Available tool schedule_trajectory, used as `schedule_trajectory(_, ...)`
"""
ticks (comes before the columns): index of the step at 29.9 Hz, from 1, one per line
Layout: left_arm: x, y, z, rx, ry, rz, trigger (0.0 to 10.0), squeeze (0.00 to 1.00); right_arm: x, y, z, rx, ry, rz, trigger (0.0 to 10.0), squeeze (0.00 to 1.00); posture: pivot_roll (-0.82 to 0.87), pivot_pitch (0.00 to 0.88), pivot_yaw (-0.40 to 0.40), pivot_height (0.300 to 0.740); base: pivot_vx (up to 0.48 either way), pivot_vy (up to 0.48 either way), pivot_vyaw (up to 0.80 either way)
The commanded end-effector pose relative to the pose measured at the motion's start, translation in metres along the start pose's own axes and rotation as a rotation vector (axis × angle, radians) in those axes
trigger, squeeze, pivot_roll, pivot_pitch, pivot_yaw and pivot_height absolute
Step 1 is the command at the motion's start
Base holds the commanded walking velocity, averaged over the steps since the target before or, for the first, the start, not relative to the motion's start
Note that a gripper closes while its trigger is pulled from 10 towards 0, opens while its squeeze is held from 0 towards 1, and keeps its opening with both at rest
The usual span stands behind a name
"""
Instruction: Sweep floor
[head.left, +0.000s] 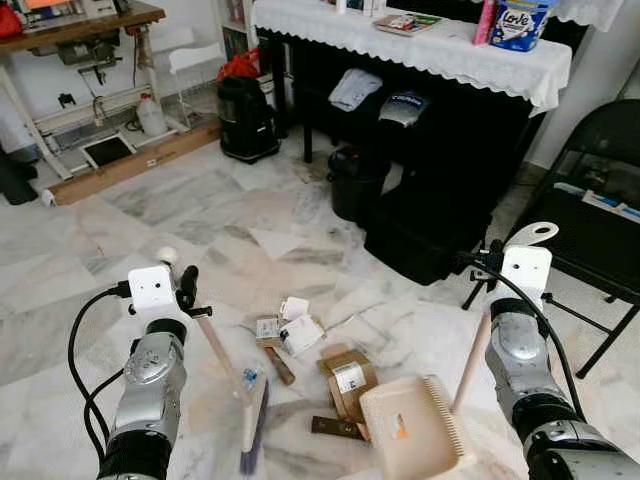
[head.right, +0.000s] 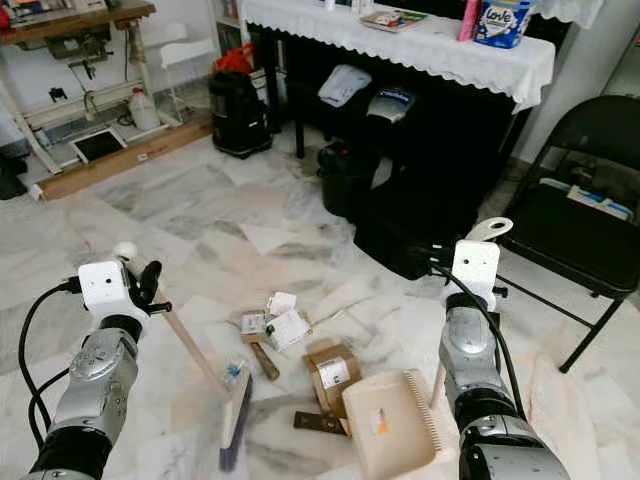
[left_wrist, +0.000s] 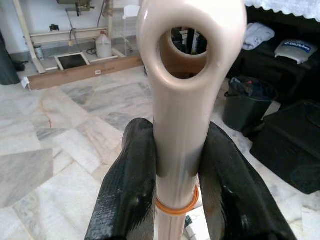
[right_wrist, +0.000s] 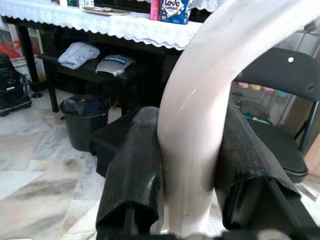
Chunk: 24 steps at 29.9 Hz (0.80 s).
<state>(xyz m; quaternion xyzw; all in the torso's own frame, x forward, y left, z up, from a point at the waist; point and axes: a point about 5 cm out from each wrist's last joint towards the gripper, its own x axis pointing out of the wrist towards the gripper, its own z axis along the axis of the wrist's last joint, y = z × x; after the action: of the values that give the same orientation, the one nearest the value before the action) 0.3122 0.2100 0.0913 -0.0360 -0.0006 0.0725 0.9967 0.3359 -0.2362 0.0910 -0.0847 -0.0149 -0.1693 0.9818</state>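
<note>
Nearest the robot, both arms were already loaded. The left gripper (left_wrist: 180, 175) was clenched on the broom handle (left_wrist: 182, 120), its two black fingers (left_wrist: 125, 190) pressed against either side of the pale shaft just below the hanging-hole. The right gripper (right_wrist: 190, 165) gripped the dustpan handle (right_wrist: 200, 110) the same way, pads squeezing the curved cream stem.

Below and ahead of the left jaws the broom head (head.left: 253, 420) rested on the marble floor (head.left: 180, 210), the handle slanting down from the jaws to it. Below the right jaws the dustpan (head.left: 415, 425) sat with its toothed edge on the side away from the rubbish (which way its open lip faces could not be read for sure).

Between the two tools, just ahead of both jaws, lay the litter: a brown cardboard box (head.left: 347, 378), a dark flat strip (head.left: 335, 428), white paper scraps (head.left: 297, 328) and a small wooden piece (head.left: 279, 366).

To do this stroke well, the bristles should probably stay flat on the floor and pull from the far side of the scraps towards the pan, in short strokes so the light paper is not flicked past it. The pan likely needs its lip pressed down and held steady.

Farther off stood a black bin (head.left: 352, 180) and a black folding chair (head.left: 600, 190), both well clear of the sweep.
</note>
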Motion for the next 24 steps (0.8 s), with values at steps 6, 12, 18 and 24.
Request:
schedule_trajectory(6, -0.002, 0.0, 0.007, 0.015, -0.045, -0.004, 10.0, 0.0, 0.001, -0.011, -0.006, -0.029, 0.035, -0.048, 10.0, 0.0, -0.02, 0.0, -0.004, 0.74, 0.0, 0.0, 0.0)
schedule_trajectory(12, -0.005, 0.003, 0.006, 0.021, -0.042, 0.001, 10.0, 0.0, -0.004, -0.017, -0.013, -0.068, 0.052, -0.048, 10.0, 0.0, -0.02, 0.0, -0.002, 0.74, 0.0, 0.0, 0.0)
schedule_trajectory(18, -0.005, 0.003, 0.005, 0.021, -0.037, -0.002, 10.0, 0.0, -0.006, -0.027, -0.019, -0.135, 0.068, -0.057, 10.0, 0.0, -0.02, 0.0, 0.002, 0.74, 0.0, 0.0, 0.0)
schedule_trajectory(24, -0.004, 0.0, 0.006, 0.019, -0.037, -0.012, 10.0, 0.0, -0.003, -0.027, -0.013, -0.153, 0.034, -0.047, 10.0, 0.0, -0.01, 0.0, 0.005, 0.74, 0.0, 0.0, 0.0)
